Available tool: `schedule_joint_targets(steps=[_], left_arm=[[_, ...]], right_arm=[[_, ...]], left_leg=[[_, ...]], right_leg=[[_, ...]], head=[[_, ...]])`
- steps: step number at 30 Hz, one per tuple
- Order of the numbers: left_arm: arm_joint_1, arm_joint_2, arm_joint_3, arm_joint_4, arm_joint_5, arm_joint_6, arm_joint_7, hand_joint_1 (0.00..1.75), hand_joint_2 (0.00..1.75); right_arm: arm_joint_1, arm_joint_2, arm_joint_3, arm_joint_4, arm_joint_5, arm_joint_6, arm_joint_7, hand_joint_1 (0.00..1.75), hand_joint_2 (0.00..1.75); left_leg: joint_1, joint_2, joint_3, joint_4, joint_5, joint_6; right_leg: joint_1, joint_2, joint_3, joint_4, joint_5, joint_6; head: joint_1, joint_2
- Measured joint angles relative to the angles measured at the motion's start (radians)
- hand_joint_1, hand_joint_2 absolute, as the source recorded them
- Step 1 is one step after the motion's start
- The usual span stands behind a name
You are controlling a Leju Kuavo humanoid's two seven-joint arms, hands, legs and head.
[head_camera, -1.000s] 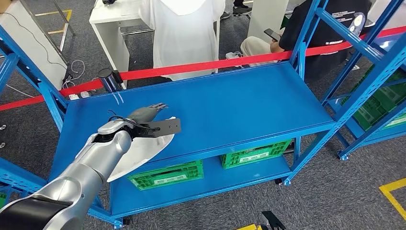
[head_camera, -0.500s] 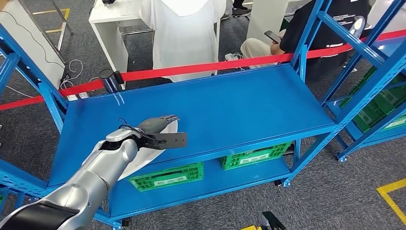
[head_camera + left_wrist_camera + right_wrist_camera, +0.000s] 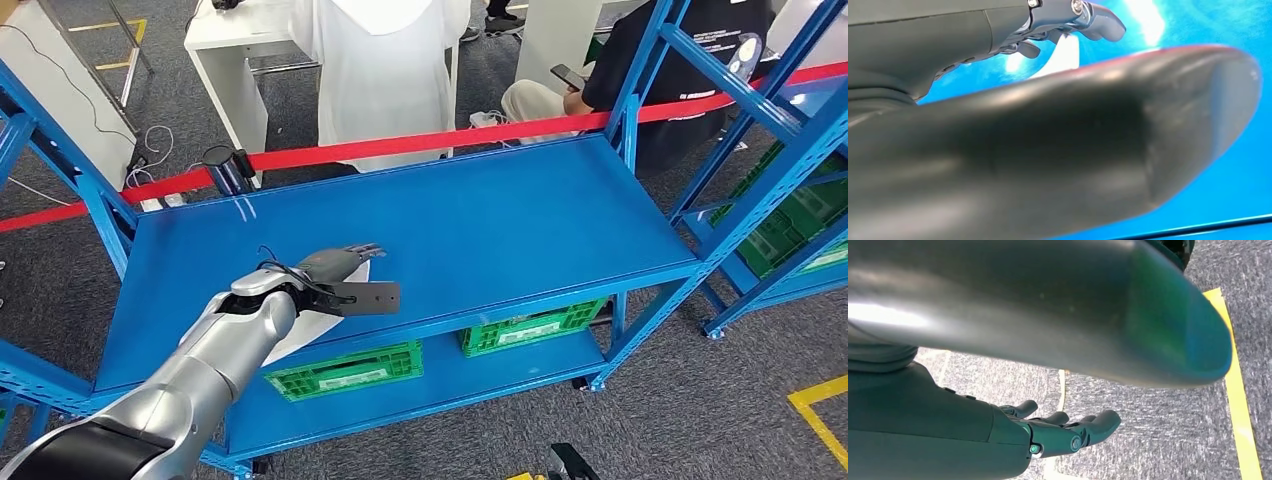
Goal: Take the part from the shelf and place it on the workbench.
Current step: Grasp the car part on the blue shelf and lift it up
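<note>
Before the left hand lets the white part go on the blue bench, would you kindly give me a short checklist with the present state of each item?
1. White part over the blue workbench top: ok; it lies near the front edge.
2. Part fully resting on the top: cannot tell; the left arm covers much of it.
3. Left hand on the part: ok; the fingers lie across it, though the grip itself is hidden.
4. Bench surface ahead of the hand free of objects: ok.
5. Right hand out of the way: ok; it hangs over grey floor, fingers apart, holding nothing.
6. People behind the red tape: ok; they are beyond the barrier.
</note>
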Motion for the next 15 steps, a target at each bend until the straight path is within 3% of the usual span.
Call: schedule_joint_targets(steps=[2, 4, 5, 6, 7, 8, 10, 12, 15], left_arm=[[-0.001, 0.0, 0.0, -0.003, 0.001, 0.009, 0.002, 0.0, 0.0], [0.002, 0.001, -0.001, -0.004, 0.002, 0.015, 0.003, 0.0, 0.0], [0.004, 0.001, -0.002, -0.004, 0.002, 0.017, 0.004, 0.0, 0.0], [0.007, 0.002, -0.003, -0.004, 0.002, 0.018, 0.004, 0.0, 0.0], [0.009, 0.003, -0.004, -0.004, 0.002, 0.019, 0.004, 0.0, 0.0], [0.01, 0.004, -0.005, -0.005, 0.003, 0.02, 0.005, 0.0, 0.0], [0.008, 0.004, -0.006, -0.007, 0.007, 0.031, 0.011, 0.0, 0.0], [0.007, 0.004, -0.006, -0.008, 0.018, 0.061, 0.033, 0.0, 0.0], [0.003, 0.005, -0.006, -0.008, 0.035, 0.116, 0.082, 0.0, 0.0]], right_arm=[[0.0, 0.0, 0.0, 0.0, -0.001, 0.0, -0.001, 0.0, 0.0], [0.0, -0.001, -0.001, 0.0, -0.001, -0.002, 0.001, 0.0, 0.0], [0.0, -0.001, -0.002, 0.0, -0.001, -0.003, 0.002, 0.0, 0.0], [0.0, -0.001, -0.003, 0.0, -0.001, -0.004, 0.003, 0.0, 0.0], [0.0, -0.001, -0.004, 0.0, -0.001, -0.005, 0.004, 0.0, 0.0], [0.0, -0.001, -0.005, 0.0, -0.001, -0.007, 0.004, 0.0, 0.0], [0.0, 0.0, -0.008, 0.0, -0.003, -0.009, 0.006, 0.0, 0.0], [0.0, 0.0, -0.012, 0.0, -0.005, -0.01, 0.008, 0.0, 0.0], [0.0, 0.0, -0.017, 0.0, -0.005, -0.01, 0.008, 0.0, 0.0]], left_leg=[[0.002, 0.001, -0.028, 0.062, -0.039, -0.011], [0.006, 0.001, -0.089, 0.192, -0.101, -0.018], [0.007, 0.001, -0.118, 0.252, -0.121, -0.02], [0.008, 0.001, -0.134, 0.28, -0.123, -0.02], [0.008, 0.001, -0.13, 0.269, -0.105, -0.018], [0.008, 0.001, -0.107, 0.218, -0.071, -0.015], [0.006, 0.001, -0.037, 0.074, -0.008, -0.008], [0.002, 0.0, -0.001, -0.001, 0.01, 0.0], [-0.001, -0.001, 0.001, -0.013, 0.015, 0.017]], right_leg=[[-0.004, -0.001, 0.003, -0.004, 0.002, -0.012], [-0.004, -0.001, 0.003, -0.004, 0.0, -0.016], [-0.003, -0.001, 0.003, -0.004, 0.0, -0.017], [-0.003, -0.001, 0.004, -0.004, 0.0, -0.017], [-0.003, 0.0, 0.004, -0.003, 0.0, -0.017], [-0.003, 0.0, 0.006, -0.003, -0.001, -0.016], [-0.002, 0.001, 0.008, -0.002, -0.003, -0.011], [-0.001, 0.002, 0.006, -0.003, -0.002, 0.0], [-0.003, 0.001, 0.007, -0.008, 0.002, 0.02]], head=[[-0.003, 0.0], [-0.006, 0.0], [-0.006, 0.0], [-0.006, 0.0], [-0.006, 0.0], [-0.006, 0.0], [-0.006, 0.0], [-0.005, 0.0], [-0.005, 0.0]])
